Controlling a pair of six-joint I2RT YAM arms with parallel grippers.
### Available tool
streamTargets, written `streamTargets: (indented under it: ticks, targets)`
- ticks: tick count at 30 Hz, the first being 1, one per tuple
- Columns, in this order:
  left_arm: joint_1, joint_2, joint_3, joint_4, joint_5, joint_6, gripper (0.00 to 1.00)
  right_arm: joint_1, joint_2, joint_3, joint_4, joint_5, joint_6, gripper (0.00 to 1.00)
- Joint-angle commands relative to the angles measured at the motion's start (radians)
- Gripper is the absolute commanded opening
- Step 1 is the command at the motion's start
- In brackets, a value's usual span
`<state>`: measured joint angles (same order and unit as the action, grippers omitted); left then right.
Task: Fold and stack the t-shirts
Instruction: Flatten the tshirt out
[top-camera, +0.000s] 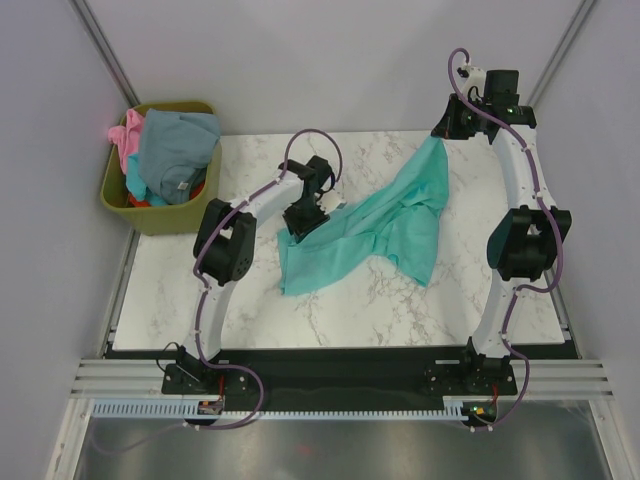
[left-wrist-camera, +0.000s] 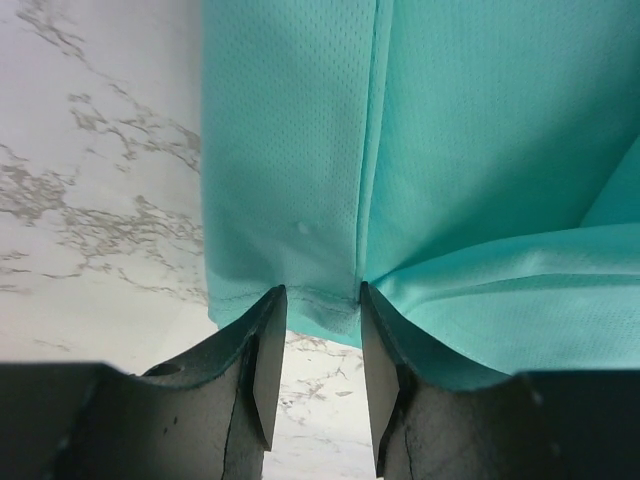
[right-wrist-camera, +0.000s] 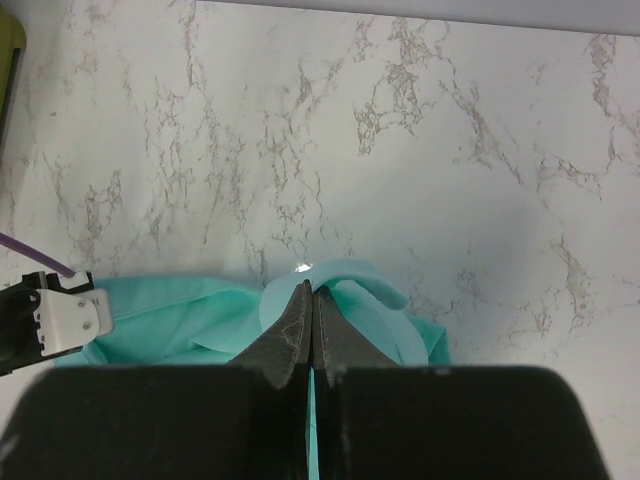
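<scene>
1 teal t-shirt (top-camera: 392, 225), 1 bin (top-camera: 165, 218).

Closed in on three sides by plain pale walls (top-camera: 330, 60) of a faint lilac-grey, with a slim metal strut (top-camera: 105, 45) slanting up in each rear corner. In the middle, a white marble tabletop (top-camera: 340, 320) veined in grey, lit softly and evenly with only faint shadows, and an olive-green bin (top-camera: 160, 218) at its far left corner. Along the near edge, a pale aluminium rail (top-camera: 340, 378) and a white slotted strip (top-camera: 340, 411), and below these what looks like a dull sheet-metal surface (top-camera: 330, 450), too blurred to judge well.
</scene>
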<state>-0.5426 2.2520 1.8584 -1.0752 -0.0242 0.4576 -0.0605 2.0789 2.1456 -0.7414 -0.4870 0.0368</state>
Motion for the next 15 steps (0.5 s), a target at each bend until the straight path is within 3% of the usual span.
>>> streamTargets:
  ticks: [1,15]
  targets:
    - [0.004,0.015,0.067,-0.028,0.009,0.010,0.43,0.005,-0.003,0.017,0.022,0.011,-0.011,0.00]
    - [0.004,-0.017,-0.002,-0.038,0.015,0.007,0.38,0.005,-0.002,0.017,0.020,0.011,-0.011,0.00]
